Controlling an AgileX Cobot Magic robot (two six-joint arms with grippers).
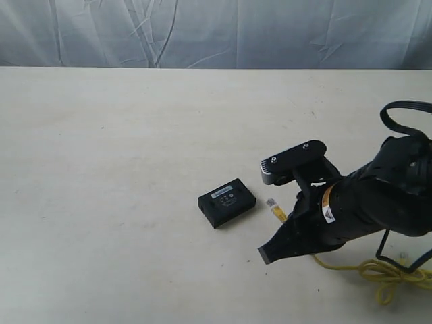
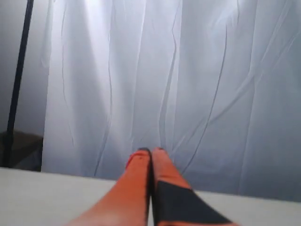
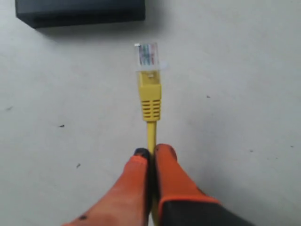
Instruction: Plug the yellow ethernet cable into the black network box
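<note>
One thin, bright-yellow ethernet cable (image 3: 150, 101), pinched just behind its ribbed boot between the closed orange fingers of the right gripper (image 3: 151, 151). Clear plastic plug at the tip, coloured wires visible inside, pointing toward the black network box (image 1: 227, 202) and near it, not touching. Loose tangled bundle trailing on the pale table (image 1: 101, 169) behind the arm. Small, flat, rectangular box with a pale label strip on top, writing too small to read. Left gripper (image 2: 150, 151) raised before a white curtain (image 2: 211, 70), fingers pressed together, holding nothing.
</note>
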